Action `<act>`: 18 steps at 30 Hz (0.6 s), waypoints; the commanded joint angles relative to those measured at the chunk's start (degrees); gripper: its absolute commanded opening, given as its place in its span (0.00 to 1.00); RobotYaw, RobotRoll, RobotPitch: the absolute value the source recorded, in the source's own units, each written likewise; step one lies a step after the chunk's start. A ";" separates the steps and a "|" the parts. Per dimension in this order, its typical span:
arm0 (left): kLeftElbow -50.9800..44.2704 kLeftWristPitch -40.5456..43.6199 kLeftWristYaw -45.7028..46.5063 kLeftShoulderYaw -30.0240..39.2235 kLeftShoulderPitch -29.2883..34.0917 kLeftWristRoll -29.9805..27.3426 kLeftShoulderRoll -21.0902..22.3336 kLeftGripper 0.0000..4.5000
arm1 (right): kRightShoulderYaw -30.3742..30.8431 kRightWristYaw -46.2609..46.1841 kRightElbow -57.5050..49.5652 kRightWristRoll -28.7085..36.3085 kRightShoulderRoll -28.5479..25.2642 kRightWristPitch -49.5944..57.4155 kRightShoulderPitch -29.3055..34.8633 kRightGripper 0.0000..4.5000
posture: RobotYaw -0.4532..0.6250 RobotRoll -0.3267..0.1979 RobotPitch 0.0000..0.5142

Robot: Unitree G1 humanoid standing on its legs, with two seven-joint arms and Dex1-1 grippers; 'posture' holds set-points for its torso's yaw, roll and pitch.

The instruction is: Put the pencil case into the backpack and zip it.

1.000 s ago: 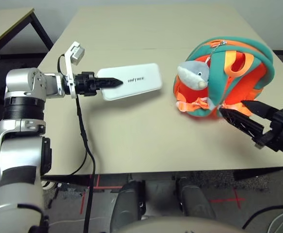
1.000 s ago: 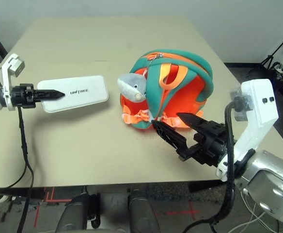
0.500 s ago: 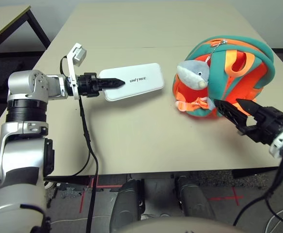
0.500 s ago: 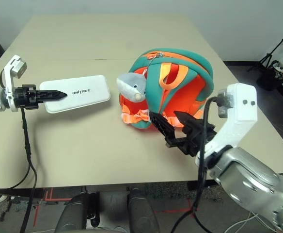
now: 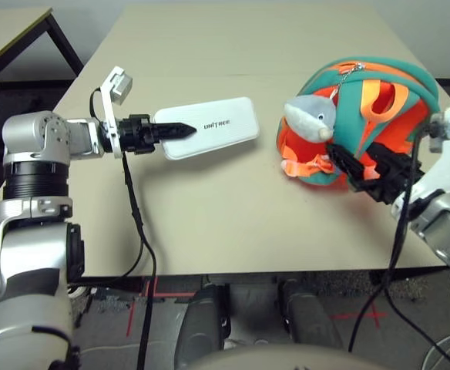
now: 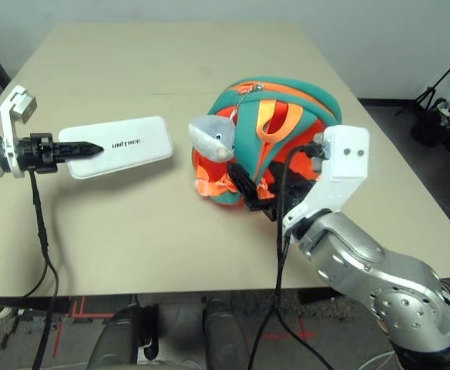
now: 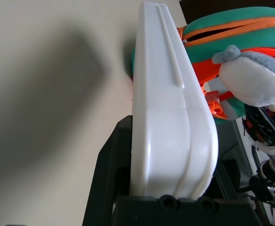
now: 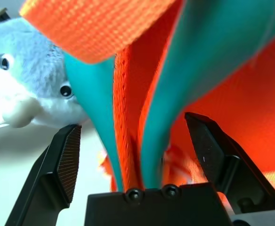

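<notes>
— Since a second ago, what has changed?

— Only the right arm: its right pincer [image 8: 137, 155] has pushed forward from the open tabletop [image 5: 233, 223] into the near side of the backpack [image 5: 379, 116]. Everything else looks as it did.

— Start with the biggest thing, then.

— That is the backpack, bright orange with teal trim, standing upright on the right half of the tabletop. Its zip [image 6: 287, 86] runs over the crown and looks open, with a dark gap between its orange edges.

— And the right pincer's state?

— Wide open, holding nothing. In the right wrist view a teal-edged orange strap [image 8: 137, 108] hangs between the two fingers [image 8: 64, 160], which have not closed on it. Judging by that, the arm is placed to pinch the strap and steady the bag.

— The pencil case?

— The white pencil case [image 5: 209, 127] is well apart from the bag, on the left side. The left pincer [image 5: 177, 131] is clamped on its near end, partly closed around the case's thickness, and holds it out roughly level, short end toward the backpack. Its shadow suggests it is just clear of the tabletop, though that is hard to confirm. Likely it waits there until the bag is steadied.

— Smallest?

— The grey plush dolphin [image 5: 311, 117], hanging by a chain against the bag's left side.
</notes>
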 commanded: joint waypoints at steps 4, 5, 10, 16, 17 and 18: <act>-1.37 0.61 0.76 1.56 0.18 -1.61 -0.07 0.31 | 2.33 2.22 2.10 -9.49 4.29 4.53 -2.49 1.00 | 0.27 0.62 0.24; -1.39 0.66 0.83 1.60 0.16 -1.67 -0.07 0.31 | 2.19 2.54 2.25 -10.48 4.81 5.06 -2.69 1.00 | 0.27 0.62 0.24; -1.03 0.46 0.90 1.53 -0.16 -1.63 -0.04 0.31 | 1.75 4.69 2.77 -15.35 6.94 7.81 -3.74 0.76 | 0.27 0.62 0.23; -0.64 -0.07 0.86 1.58 -0.33 -1.54 -0.19 0.31 | 0.48 5.68 2.40 -18.20 10.20 10.36 -4.22 0.32 | 0.27 0.62 0.22; -0.60 -0.14 0.89 1.58 -0.34 -1.54 -0.28 0.31 | 0.18 5.96 2.42 -18.70 10.57 10.66 -4.34 0.24 | 0.27 0.62 0.22; -0.54 -0.21 0.91 1.59 -0.36 -1.53 -0.36 0.31 | -0.11 6.26 2.43 -19.20 10.92 10.97 -4.43 0.17 | 0.27 0.62 0.21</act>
